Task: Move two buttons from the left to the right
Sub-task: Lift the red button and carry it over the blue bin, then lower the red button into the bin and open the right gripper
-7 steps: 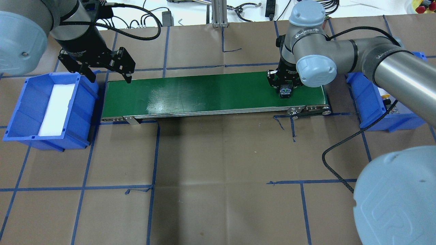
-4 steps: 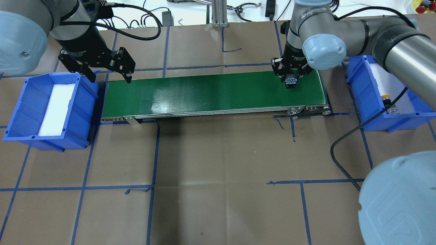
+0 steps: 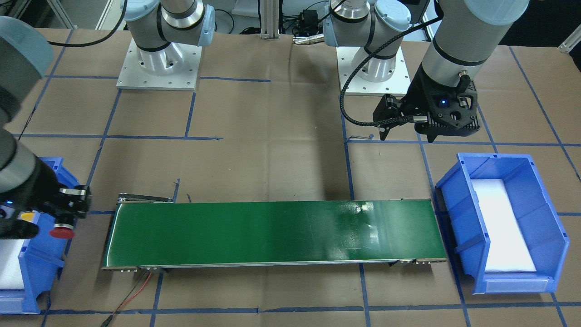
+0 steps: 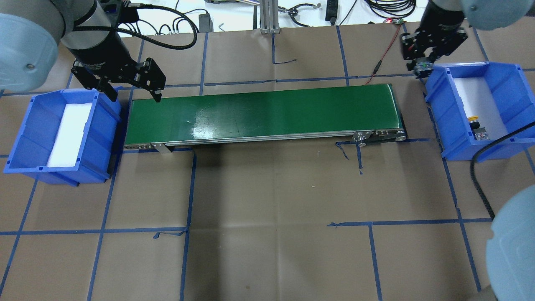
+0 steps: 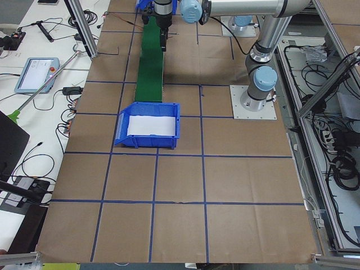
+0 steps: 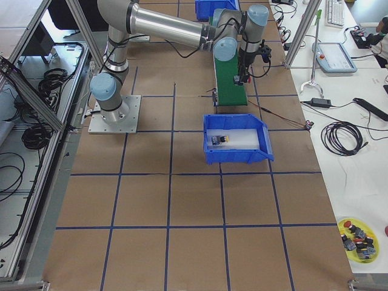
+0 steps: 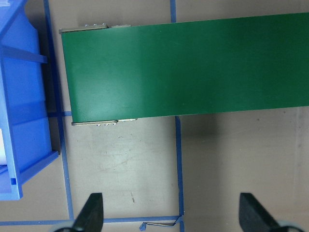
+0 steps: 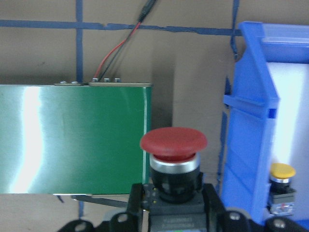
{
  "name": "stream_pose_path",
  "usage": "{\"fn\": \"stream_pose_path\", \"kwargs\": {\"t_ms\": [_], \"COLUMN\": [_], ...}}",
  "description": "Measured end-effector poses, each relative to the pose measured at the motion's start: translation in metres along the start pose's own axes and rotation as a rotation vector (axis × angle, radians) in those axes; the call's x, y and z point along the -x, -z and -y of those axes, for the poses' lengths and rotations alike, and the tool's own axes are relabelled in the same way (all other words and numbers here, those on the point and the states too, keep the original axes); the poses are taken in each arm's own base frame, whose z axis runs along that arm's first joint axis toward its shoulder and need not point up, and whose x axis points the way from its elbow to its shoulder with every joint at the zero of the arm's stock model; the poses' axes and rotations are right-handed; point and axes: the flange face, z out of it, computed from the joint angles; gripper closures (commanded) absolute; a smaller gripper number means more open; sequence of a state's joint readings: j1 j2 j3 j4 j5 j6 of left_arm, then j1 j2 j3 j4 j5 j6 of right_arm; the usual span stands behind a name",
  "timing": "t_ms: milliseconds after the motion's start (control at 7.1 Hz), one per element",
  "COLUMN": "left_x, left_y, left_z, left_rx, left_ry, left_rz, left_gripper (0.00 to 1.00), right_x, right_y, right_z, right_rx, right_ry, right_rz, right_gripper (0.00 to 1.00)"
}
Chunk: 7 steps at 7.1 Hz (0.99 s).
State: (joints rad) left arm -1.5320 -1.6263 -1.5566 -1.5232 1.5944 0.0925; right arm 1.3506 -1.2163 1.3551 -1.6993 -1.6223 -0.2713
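Observation:
The red button [image 8: 174, 144] is held on its side with my right gripper [image 4: 421, 67] shut on its black body. It hangs just outside the far-left corner of the right blue bin [image 4: 439, 113], beyond the belt's right end. In the front-facing view the red cap [image 3: 62, 232] shows under that gripper [image 3: 61, 213]. The yellow button [image 4: 474, 120] lies in the right bin on the white pad, also seen as the yellow button [image 8: 282, 172]. My left gripper [image 4: 133, 95] is open with nothing in it, hovering over the table by the belt's left end.
A green conveyor belt [image 4: 263, 113] runs between the two bins. The left blue bin [image 4: 25, 138] holds only a white foam pad. Red and black wires [image 4: 382, 58] trail from the belt's far right corner. Blue tape lines cross the brown table.
My right arm has carried the red button off the belt's right end, to the right and away, up to the right bin's far-left corner. The left arm has stayed still.

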Motion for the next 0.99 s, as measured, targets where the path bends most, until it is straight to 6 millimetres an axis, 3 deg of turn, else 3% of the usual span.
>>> {"fn": "stream_pose_path", "kwargs": {"t_ms": [282, 563, 704, 986], "left_x": [0.0, 0.0, 0.0, 0.0], "left_y": [0.0, 0.0, 0.0, 0.0], "left_z": [0.0, 0.0, 0.0, 0.001], "left_rx": [-0.001, -0.001, -0.001, -0.001], "left_ry": [0.0, 0.0, 0.0, 0.0], "left_rz": [-0.001, -0.001, -0.001, 0.0], "left_gripper": [0.0, 0.0, 0.0, 0.0], "right_x": [-0.102, -0.165, -0.181, -0.188], "right_y": [0.002, -0.047, -0.072, -0.104], "right_z": [-0.003, 0.001, 0.004, 0.008], "right_rx": [-0.006, 0.049, 0.075, 0.068], "right_ry": [0.054, 0.041, 0.028, 0.02], "right_rz": [-0.008, 0.012, 0.028, 0.028], "right_gripper": [0.97, 0.96, 0.96, 0.96]}}
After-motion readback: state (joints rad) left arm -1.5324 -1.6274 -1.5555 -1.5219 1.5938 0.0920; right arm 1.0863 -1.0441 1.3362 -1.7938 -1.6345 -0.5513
